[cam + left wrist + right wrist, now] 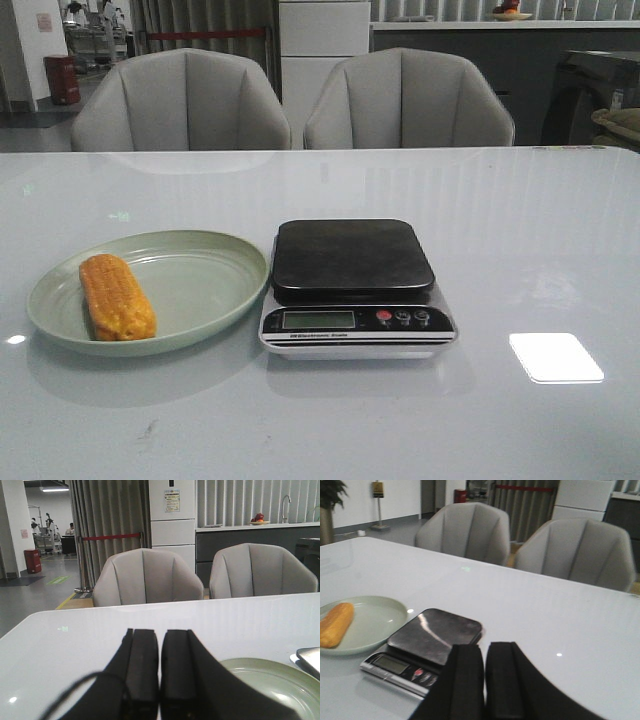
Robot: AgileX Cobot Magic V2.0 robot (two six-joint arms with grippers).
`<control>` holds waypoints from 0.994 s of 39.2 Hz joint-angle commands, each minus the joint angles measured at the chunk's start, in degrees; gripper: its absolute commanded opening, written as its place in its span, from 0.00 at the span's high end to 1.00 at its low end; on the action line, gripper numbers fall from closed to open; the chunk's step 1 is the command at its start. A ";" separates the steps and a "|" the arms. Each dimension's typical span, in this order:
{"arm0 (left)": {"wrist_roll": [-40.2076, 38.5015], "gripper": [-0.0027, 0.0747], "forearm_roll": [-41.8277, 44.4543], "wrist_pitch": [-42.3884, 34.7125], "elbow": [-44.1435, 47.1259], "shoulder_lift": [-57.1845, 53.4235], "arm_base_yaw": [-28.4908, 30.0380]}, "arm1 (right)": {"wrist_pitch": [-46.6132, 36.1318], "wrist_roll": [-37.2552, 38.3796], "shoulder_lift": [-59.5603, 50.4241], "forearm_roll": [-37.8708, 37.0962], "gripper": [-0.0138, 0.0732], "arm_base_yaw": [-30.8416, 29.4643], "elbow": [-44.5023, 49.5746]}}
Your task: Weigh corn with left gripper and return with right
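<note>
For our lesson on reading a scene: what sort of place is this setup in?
Probably an open office or showroom lounge with a kitchenette: upholstered chairs at a white table, a counter with a tap, and a roped barrier.

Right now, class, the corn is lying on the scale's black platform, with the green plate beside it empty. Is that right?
Not quite. The corn lies on the green plate, not on the scale; it is the scale's black platform that is bare. The plate does sit beside the scale. The front view shows this plainly.
</note>
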 commanded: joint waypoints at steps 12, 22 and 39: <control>-0.56 0.81 -0.60 -4.49 1.81 -1.13 -0.29 | -12.27 8.41 -4.20 -8.42 0.63 -15.36 6.91; -0.56 0.81 -0.60 -4.49 1.81 -1.02 -0.29 | -12.61 10.81 -8.49 -9.65 0.63 -15.95 11.22; -0.56 0.81 -0.60 -4.49 1.81 -1.02 -0.29 | -11.92 10.81 -8.50 -9.77 0.63 -15.95 11.22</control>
